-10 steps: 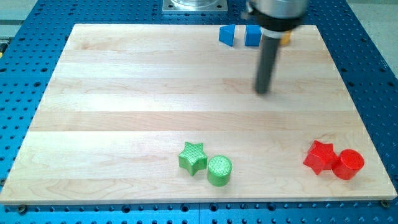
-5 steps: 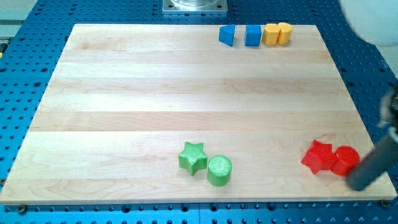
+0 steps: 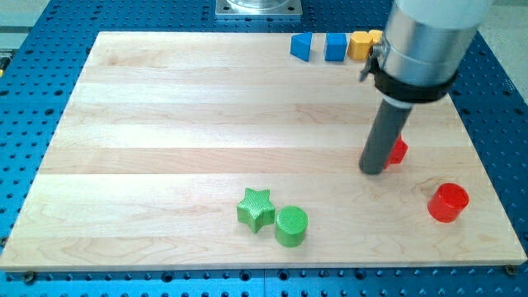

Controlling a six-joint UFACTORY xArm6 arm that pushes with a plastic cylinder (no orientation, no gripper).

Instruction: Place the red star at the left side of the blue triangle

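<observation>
The red star [image 3: 398, 151] lies right of the board's middle, mostly hidden behind the dark rod; only its right edge shows. My tip [image 3: 373, 170] rests on the board touching the star's left side. The blue triangle [image 3: 301, 46] lies at the view's top edge, far up and left of the star, with bare board on its left.
A blue cube [image 3: 335, 46] and two yellow blocks [image 3: 360, 44] stand in a row right of the triangle. A red cylinder [image 3: 448, 202] sits at the lower right. A green star [image 3: 256, 209] and green cylinder [image 3: 291, 226] sit at the bottom centre.
The rod swept from the top centre to the lower right corner, then up and left. The red star moved up and left, away from the red cylinder.
</observation>
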